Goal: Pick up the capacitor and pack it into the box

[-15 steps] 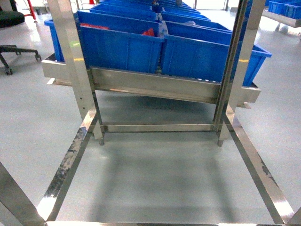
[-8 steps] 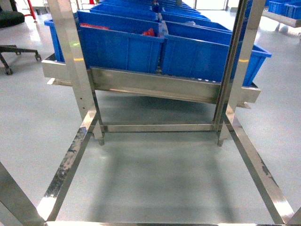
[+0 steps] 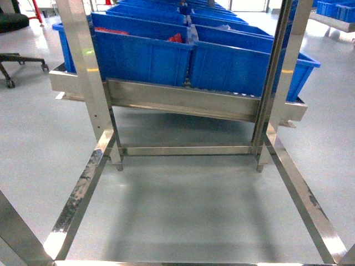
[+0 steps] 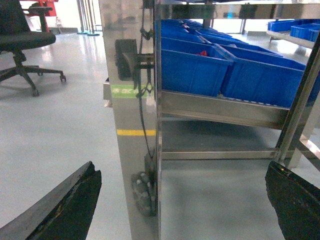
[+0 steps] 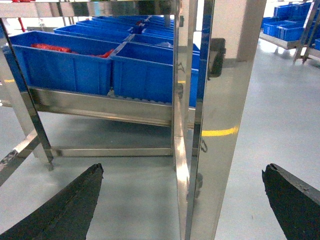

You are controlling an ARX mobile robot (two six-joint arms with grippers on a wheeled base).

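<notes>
Facing steel rack (image 3: 183, 105) of blue bins (image 3: 144, 55), both grippers' fingers apart, holding nothing

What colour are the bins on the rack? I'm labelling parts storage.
Blue bins, clearest in the head view.

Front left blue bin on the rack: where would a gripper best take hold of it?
Probably its front rim lip, from the front and above: the lip overhangs the wall, while the neighbouring bin and steel post crowd its sides.
</notes>
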